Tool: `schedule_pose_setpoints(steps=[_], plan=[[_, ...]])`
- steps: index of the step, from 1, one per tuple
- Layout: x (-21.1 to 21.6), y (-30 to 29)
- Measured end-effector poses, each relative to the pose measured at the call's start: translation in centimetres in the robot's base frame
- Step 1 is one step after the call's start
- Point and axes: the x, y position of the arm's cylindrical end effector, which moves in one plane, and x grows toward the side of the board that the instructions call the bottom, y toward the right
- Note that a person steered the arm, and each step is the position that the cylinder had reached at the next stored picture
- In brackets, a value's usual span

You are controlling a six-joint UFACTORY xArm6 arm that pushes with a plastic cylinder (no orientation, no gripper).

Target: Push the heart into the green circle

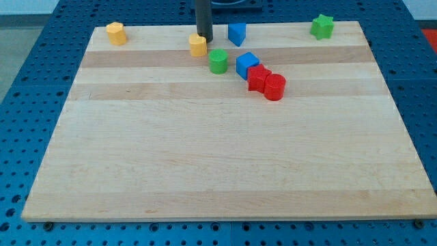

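The pale wooden tabletop [225, 164] lies on a blue perforated base [27, 68], and all blocks sit in its upper third. The arm carries no gripper, so there is nothing to spread or close; it ends in a straight dark rod whose lower end, my tip [204, 39], stands near the view's top edge of the tabletop. The yellow heart-shaped block [198, 45] lies below and to the left of my tip in the view, touching it or very nearly so; the exact contact cannot be resolved. The green circular block [218, 61] sits just beside the yellow heart-shaped block, toward the view's lower right, with a narrow strip of bare wood between them. Judged from this layout, the approach is not yet complete: my tip is at the heart's upper right in the view, not on the side opposite the target, and the short closing of that gap remains. The two blocks are not yet in contact, so the task is not done. Other items present: a blue block [237, 33] to the view's right of my tip, a blue cube [246, 65] touching a red block [258, 77] and a red cylinder [274, 87], a yellow block [116, 33] at the view's top left, and a green star-shaped block [322, 26] at the view's top right
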Motion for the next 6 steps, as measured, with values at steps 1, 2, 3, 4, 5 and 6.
schedule_pose_setpoints(steps=[1,2,3,4,5,6], plan=[[-2.6,-1.6],[-1.6,-2.7],[-0.5,-3.5],[0.8,-4.4],[1.3,-4.8],[1.3,-3.0]])
